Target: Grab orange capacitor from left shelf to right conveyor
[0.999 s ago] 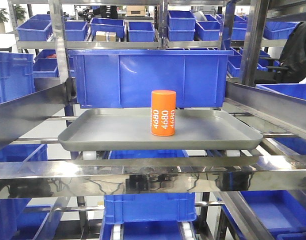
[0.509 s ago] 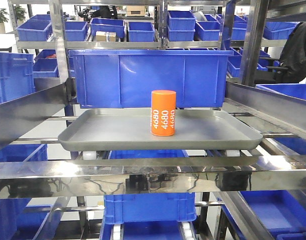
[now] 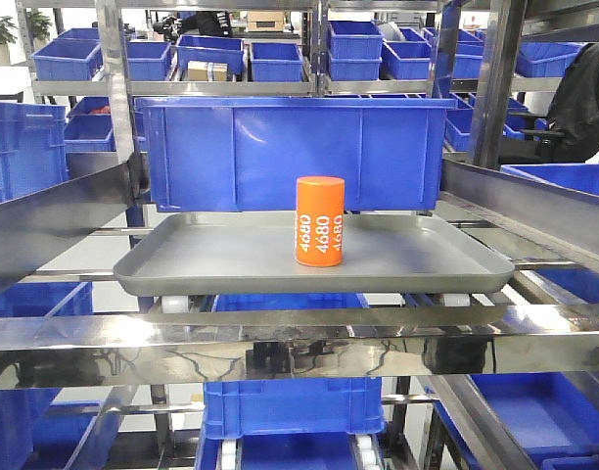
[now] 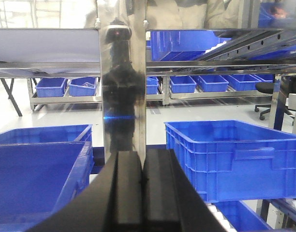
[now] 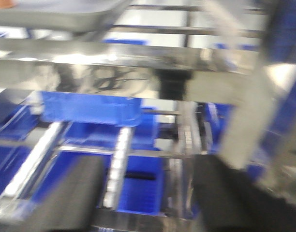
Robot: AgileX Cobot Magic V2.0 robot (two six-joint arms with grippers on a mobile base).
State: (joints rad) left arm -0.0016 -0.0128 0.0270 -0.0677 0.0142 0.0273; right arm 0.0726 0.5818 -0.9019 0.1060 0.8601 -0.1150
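The only writing I can read is "4680", white digits turned on their side and repeated round the lower half of the orange capacitor (image 3: 320, 221). It stands above and left of my right fingers (image 5: 66, 198), too blurred there to read.

Left gripper (image 4: 142, 162): fingers pressed together, pointing level. Right gripper (image 5: 147, 193): fingers spread wide, view blurred.

The orange capacitor (image 3: 319, 220), printed with white 4680, is seen upright at frame centre, set in the grey tray (image 3: 211, 257) of the left shelf (image 3: 280, 343).
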